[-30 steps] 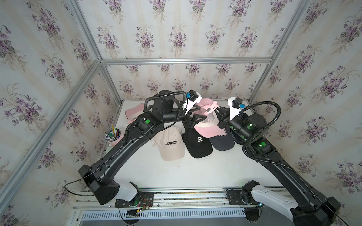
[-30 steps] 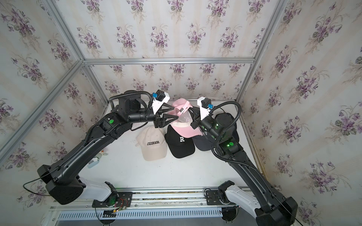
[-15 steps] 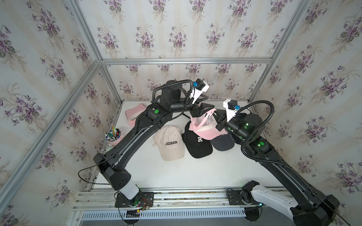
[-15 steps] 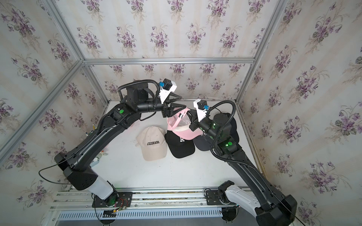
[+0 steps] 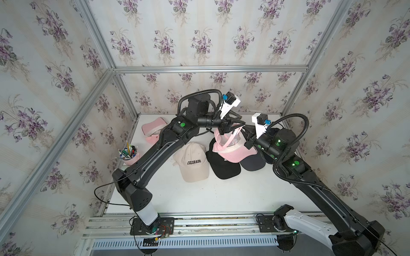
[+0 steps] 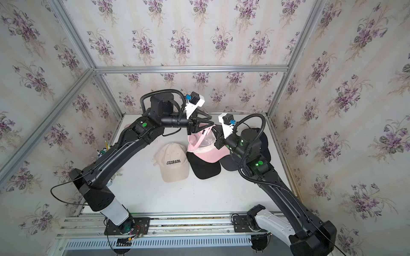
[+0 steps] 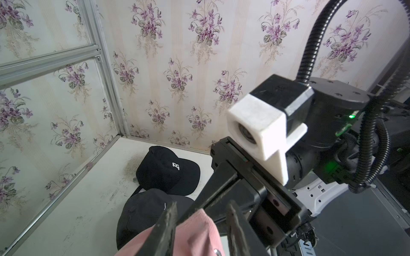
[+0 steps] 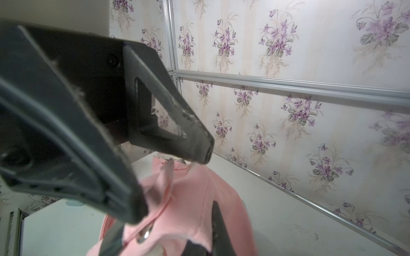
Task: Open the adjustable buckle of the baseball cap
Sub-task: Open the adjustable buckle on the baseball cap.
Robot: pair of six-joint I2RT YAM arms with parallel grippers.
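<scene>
A pink baseball cap [image 5: 228, 150] [image 6: 208, 153] hangs above the other caps, brim down and strap side up. My right gripper [image 5: 245, 135] [image 8: 164, 235] is shut on the cap's pink fabric [image 8: 188, 210] near the back opening. The metal buckle [image 8: 144, 235] [image 7: 216, 251] glints on the strap just beside its fingers. My left gripper [image 5: 240, 126] [image 7: 202, 206] reaches in from the opposite side, jaws straddling the raised pink strap [image 7: 199, 232]. One finger [image 7: 170, 219] touches the cloth; the other finger [image 7: 233, 217] stands a little off it.
On the white table lie a beige COLORADO cap [image 5: 193, 164], a black cap [image 5: 223, 169], a dark navy cap [image 5: 253, 163] and another pink cap [image 5: 153, 130] at the back left. A pen cup [image 5: 129, 155] stands by the left wall. Two black caps [image 7: 166, 170] lie beneath the grippers.
The right gripper has barely moved and still holds the pink cap. The left arm has risen and swung right to the cap's strap, and its jaws have narrowed around it.
</scene>
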